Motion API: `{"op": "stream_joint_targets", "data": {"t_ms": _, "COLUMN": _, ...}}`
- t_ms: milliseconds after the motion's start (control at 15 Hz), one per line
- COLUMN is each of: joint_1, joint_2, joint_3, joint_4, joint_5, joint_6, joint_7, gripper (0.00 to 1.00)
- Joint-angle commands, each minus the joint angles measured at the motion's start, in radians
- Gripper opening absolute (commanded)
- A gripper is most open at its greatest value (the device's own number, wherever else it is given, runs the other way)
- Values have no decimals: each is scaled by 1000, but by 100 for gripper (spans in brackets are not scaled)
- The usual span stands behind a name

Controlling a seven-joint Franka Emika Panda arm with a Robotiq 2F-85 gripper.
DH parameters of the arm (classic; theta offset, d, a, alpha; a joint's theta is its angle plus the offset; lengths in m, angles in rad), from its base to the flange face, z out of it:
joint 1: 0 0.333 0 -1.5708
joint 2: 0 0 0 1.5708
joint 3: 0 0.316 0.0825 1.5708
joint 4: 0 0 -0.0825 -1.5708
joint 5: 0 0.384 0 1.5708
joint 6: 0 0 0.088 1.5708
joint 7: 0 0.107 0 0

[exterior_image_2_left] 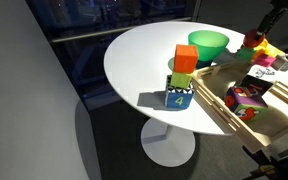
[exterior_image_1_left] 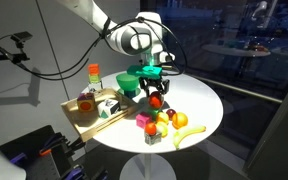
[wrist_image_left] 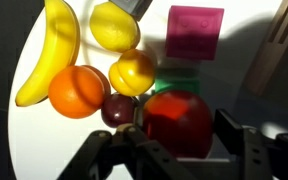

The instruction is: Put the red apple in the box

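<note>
In an exterior view the end effector [exterior_image_1_left: 155, 95] holds the red apple [exterior_image_1_left: 156, 102] above the tabletop [exterior_image_1_left: 199, 100], apparently clear of the fruit below, ready to carry to the box [exterior_image_1_left: 84, 118]. In an exterior view the box is open-topped and the apple is at the top right, in the gripper. In the wrist view the jaws appear to pinch the apple's sides beside the orange [wrist_image_left: 76, 90].

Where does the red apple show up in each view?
In an exterior view: red apple mid-frame, at the pincer tips, below-right of the green bowl.
In an exterior view: red apple at the upper right, at the pincer tips; the green bowl sits top centre.
Wrist view: bottom centre, between the pincer fingers.
Shared landmark: the green bowl, exterior views only.
</note>
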Motion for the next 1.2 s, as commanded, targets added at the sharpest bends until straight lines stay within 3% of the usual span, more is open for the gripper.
{"op": "stream_joint_targets", "data": {"t_ms": 0, "joint_1": -16, "joint_2": -63, "joint_3": 18, "joint_4": -34, "joint_5": 4, "joint_6": -32, "joint_7": -16, "gripper": 47}}
{"op": "stream_joint_targets", "data": {"t_ms": 1133, "joint_1": 70, "joint_2": -261, "joint_3": 71, "joint_4": -301, "joint_5": 1, "joint_6": -26, "joint_7": -29, "gripper": 47}}
